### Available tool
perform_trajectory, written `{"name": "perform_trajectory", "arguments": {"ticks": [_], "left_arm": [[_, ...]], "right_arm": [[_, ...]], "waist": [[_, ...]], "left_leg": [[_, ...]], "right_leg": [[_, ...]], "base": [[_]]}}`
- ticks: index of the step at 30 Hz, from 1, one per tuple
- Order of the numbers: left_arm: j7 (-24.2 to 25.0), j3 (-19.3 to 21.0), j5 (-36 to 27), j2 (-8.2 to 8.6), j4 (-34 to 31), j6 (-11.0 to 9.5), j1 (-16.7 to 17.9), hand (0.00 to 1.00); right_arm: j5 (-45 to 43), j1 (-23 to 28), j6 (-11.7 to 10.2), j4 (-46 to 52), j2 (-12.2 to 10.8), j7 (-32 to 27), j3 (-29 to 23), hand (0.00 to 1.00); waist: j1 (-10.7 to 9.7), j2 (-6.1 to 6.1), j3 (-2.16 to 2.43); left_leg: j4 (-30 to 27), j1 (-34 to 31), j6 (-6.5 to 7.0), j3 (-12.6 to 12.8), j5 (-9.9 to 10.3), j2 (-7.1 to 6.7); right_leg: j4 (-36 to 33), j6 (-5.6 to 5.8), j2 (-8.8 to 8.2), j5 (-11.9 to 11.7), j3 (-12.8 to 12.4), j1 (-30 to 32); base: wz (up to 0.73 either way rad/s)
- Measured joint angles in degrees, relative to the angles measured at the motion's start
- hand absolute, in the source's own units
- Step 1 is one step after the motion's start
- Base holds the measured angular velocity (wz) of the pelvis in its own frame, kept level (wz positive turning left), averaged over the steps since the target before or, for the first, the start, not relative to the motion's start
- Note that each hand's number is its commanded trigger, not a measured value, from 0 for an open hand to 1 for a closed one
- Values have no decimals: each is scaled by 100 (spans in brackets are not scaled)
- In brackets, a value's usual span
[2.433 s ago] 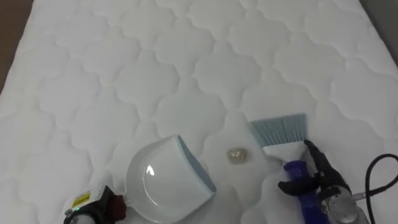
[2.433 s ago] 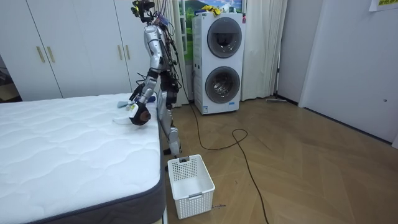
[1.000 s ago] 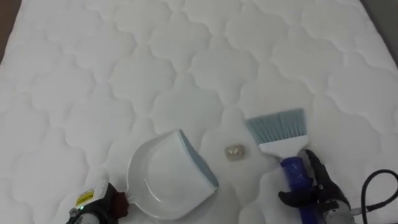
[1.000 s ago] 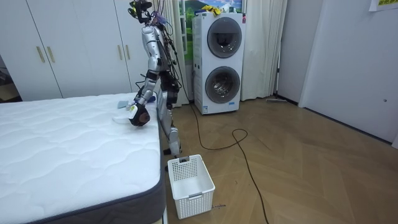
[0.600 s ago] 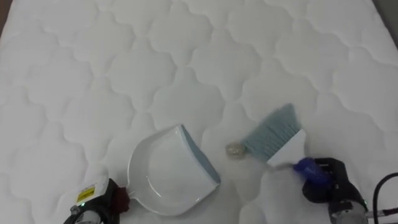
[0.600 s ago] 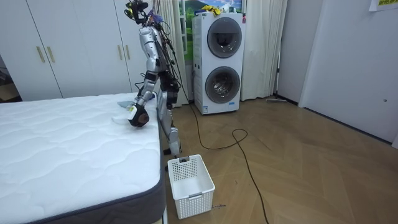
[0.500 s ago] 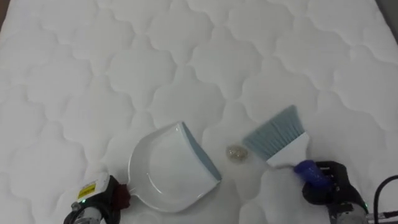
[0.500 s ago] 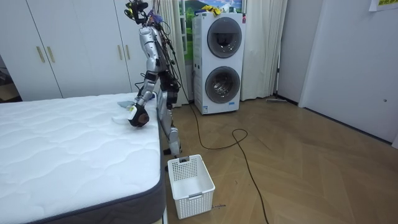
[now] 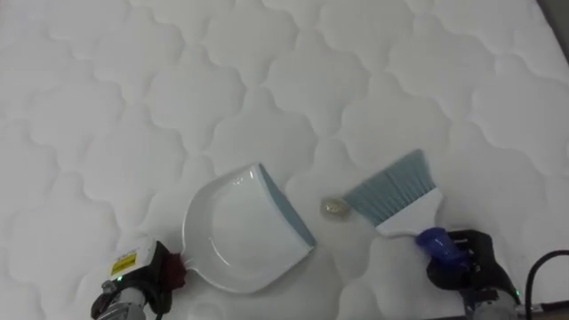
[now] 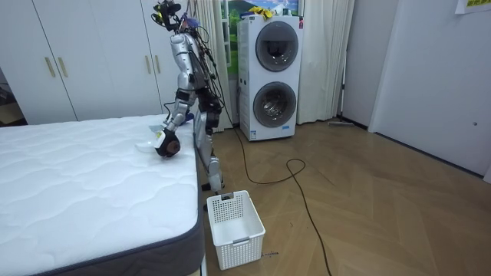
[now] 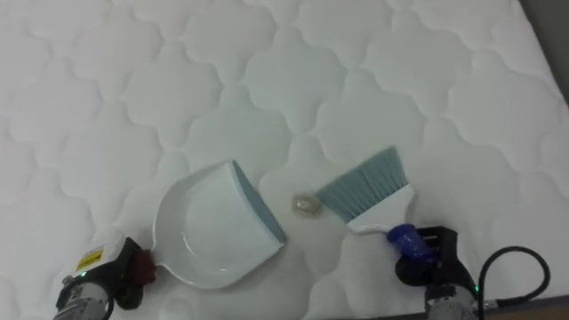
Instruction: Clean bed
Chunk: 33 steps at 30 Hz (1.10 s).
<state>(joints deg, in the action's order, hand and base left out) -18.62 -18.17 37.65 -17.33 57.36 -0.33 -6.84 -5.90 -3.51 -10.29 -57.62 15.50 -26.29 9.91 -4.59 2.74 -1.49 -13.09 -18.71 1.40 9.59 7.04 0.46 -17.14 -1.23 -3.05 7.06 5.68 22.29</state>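
A white dustpan (image 9: 233, 233) with a grey-blue lip lies on the white quilted mattress (image 9: 267, 80), its lip facing right. My left hand (image 9: 147, 280), at the lower left, is shut on the dustpan's handle. A small pale scrap (image 9: 334, 207) lies just right of the lip. A brush (image 9: 392, 188) with light blue bristles lies tilted, its bristle edge right beside the scrap. My right hand (image 9: 464, 263), at the lower right, is curled round the brush's blue handle (image 9: 435, 241). The room view has me bent over the bed's (image 10: 77, 180) far corner.
A white slatted basket (image 10: 235, 223) stands on the wooden floor by the bed's near corner. Stacked washing machines (image 10: 272, 77) and white wardrobes (image 10: 77, 57) stand behind me. The mattress's right edge (image 9: 553, 18) runs well clear of the brush.
The brush has swung leftward and tilted, so its bristles now reach the scrap. My right hand's fingers have curled tighter on the handle. The dustpan has shifted a little away from me.
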Motion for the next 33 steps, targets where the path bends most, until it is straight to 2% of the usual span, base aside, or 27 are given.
{"name": "perform_trajectory", "arguments": {"ticks": [8, 12, 16, 19, 22, 25, 26, 31, 33], "left_arm": [[8, -2, 2, -1, -2, 13, -121, 100], [19, -6, 42, -1, -7, 32, -201, 100], [24, -16, 76, -6, -124, 182, -205, 100], [31, 5, 109, -46, -187, 228, -218, 100], [29, 5, 312, -200, -362, 232, -240, 100], [31, -6, 327, -377, -452, 232, -286, 100], [36, -12, 327, -407, -448, 232, -305, 100], [65, -65, 320, -557, -446, 231, -501, 100], [103, -123, 350, -583, -444, 233, -623, 100]], "right_arm": [[346, -235, 44, -276, -49, -37, 18, 100], [527, -401, 65, -497, -58, -37, 7, 100], [613, -604, 277, -570, -57, -38, -9, 100], [649, -879, 426, -826, -30, -38, -118, 100], [693, -1201, 602, -1129, 162, -30, -163, 100], [387, -1491, 770, -1334, 623, 22, -228, 100], [308, -1541, 810, -1372, 689, 28, -226, 100], [-785, -1784, 1002, -1411, 1139, 63, -148, 100], [-1605, -1917, 1121, -1421, 1384, 105, 2, 100]], "waist": [[21, -76, -33], [-6, -90, -28], [-15, -131, -22], [28, -222, -25], [56, -342, -32], [84, -392, -48], [103, -408, -57], [230, -534, -114], [347, -580, -139]], "left_leg": [[-47, -66, 15, 0, -9, -16], [-180, -164, 34, -3, -13, -11], [-183, -170, 51, 13, -8, -20], [-239, -178, 91, 83, 6, -22], [-291, -265, 100, 83, 1, -28], [-456, -430, 139, 51, 32, -23], [-462, -444, 140, 56, 32, -24], [-641, -600, 142, 63, 84, 9], [-769, -681, 143, 83, 138, 50]], "right_leg": [[-150, 13, -66, 43, 37, 115], [-170, 35, -99, 38, 84, 129], [-257, 39, -120, 43, 93, 168], [-393, 28, -151, 84, 68, 231], [-482, 25, -169, 92, 68, 331], [-585, 30, -181, 87, 95, 429], [-600, 30, -184, 86, 89, 449], [-679, 27, -135, 85, 84, 594], [-704, 11, -113, 75, 75, 644]], "base": [[4], [8], [2], [-6], [2], [7], [0], [-4], [-12]]}}
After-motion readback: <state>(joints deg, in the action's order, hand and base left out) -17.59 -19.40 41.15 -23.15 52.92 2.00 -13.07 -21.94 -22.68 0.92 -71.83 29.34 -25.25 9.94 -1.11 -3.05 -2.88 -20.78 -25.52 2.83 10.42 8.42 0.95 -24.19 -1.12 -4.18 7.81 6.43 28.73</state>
